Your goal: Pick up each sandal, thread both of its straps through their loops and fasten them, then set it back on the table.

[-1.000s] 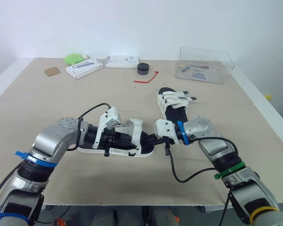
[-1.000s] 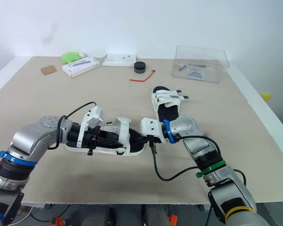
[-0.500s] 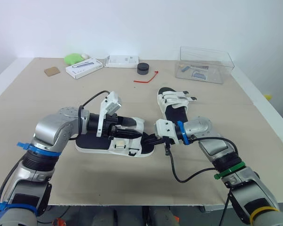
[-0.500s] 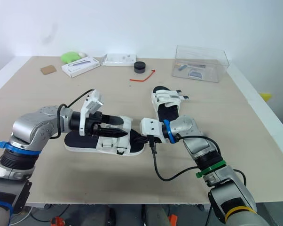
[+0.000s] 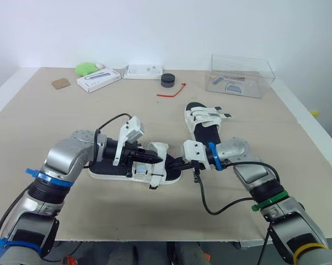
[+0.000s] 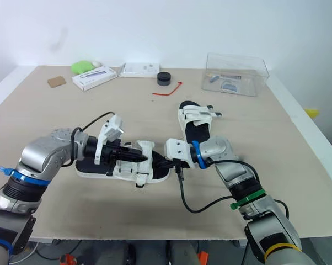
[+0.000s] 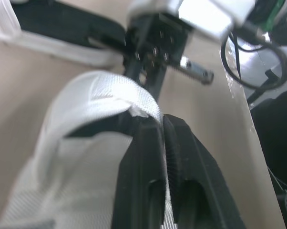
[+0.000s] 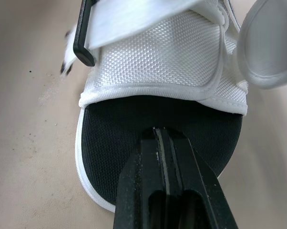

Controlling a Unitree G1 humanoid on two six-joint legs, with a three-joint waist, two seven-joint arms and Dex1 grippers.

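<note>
Sandal [image 5: 153,170] pinched by left gripper [image 5: 158,159] and pressed down by right gripper [image 5: 172,164]

2 silver arms [image 5: 71,158], black cables [image 5: 202,194], blue, green, yellow bands [image 5: 212,157]

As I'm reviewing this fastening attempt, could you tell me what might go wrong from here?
1. The left gripper pinches the white strap near its edge; the strap could slip free when pulled.
2. The right gripper presses only on the toe end of the near sandal, so it may pivot or slide on the table.
</note>
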